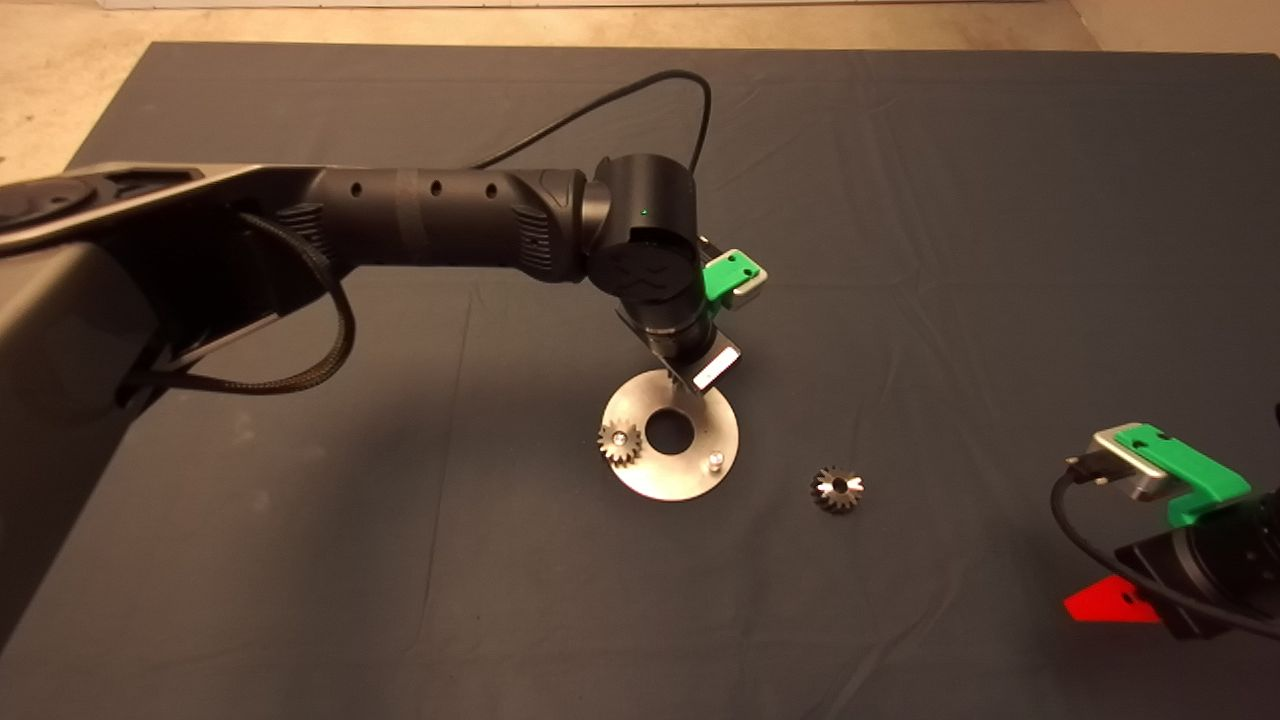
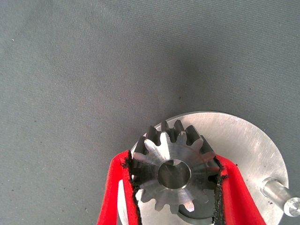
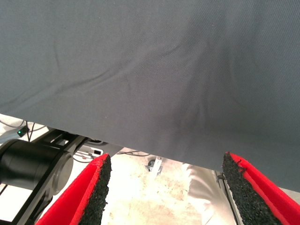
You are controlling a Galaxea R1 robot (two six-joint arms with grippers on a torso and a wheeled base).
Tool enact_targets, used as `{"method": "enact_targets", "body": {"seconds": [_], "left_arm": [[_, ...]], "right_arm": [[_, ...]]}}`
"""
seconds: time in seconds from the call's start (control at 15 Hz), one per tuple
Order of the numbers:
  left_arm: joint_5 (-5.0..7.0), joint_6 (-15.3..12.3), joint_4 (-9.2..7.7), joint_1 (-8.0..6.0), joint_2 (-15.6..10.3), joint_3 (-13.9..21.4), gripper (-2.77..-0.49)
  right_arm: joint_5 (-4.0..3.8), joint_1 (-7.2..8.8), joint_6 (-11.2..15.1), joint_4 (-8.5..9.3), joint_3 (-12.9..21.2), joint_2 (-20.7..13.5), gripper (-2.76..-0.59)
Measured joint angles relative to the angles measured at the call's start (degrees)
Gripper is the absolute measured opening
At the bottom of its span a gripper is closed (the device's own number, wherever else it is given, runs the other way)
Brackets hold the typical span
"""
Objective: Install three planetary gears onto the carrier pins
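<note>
Left gripper [image 2: 176, 187]: over the far part of the round carrier plate [image 1: 690, 480], reached in from the left side of the mat [image 1: 900, 200]. Its two red fingers [image 2: 112, 187] are clamped on a planetary gear [image 2: 173, 171], one pad on each flank of the teeth. The gear is held flat, its centre hole facing up, above the plate's edge; whether it sits on a pin cannot be told.

Carrier plate: flat, shiny, with a centre hole, lying on the mat directly beneath the left gripper.

Second gear [image 1: 620, 441]: seated on a pin at the plate's left rim, near the left gripper.

Bare carrier pin [image 1: 716, 459]: upright on the plate's right side, just beside the held gear in the left wrist view [image 2: 281, 197].

Third gear [image 1: 837, 489]: loose on the mat, between the plate and the right gripper, apart from both.

Right gripper [image 3: 164, 197]: parked at the mat's lower right edge, its fingers [image 3: 89, 192] spread wide with nothing between them.
</note>
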Motion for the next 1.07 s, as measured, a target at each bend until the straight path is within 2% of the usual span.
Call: {"method": "enact_targets", "body": {"seconds": [0.13, 0.67, 0.8, 0.87, 1.07], "left_arm": [[0.48, -0.05, 0.58, 0.25, -0.07, 0.68, -2.71], [0.52, -0.20, 0.61, 0.28, -0.21, 0.73, -2.72], [1.10, -0.20, 0.63, 0.28, -0.19, 0.75, -2.71], [1.81, -0.17, 0.63, 0.28, -0.19, 0.84, -2.72], [2.00, -0.02, 0.66, 0.28, -0.40, 0.99, -2.72]], "right_arm": [[0.00, 0.00, 0.00, 0.00, 0.00, 0.02, -1.61], [0.01, 0.00, -0.01, 0.00, 0.00, 0.02, -1.61], [0.00, 0.00, -0.01, 0.00, 0.00, 0.02, -1.61], [0.01, 0.00, -0.01, 0.00, 0.00, 0.02, -1.61], [0.23, 0.00, -0.01, -0.02, 0.00, 0.02, -1.61]]}}
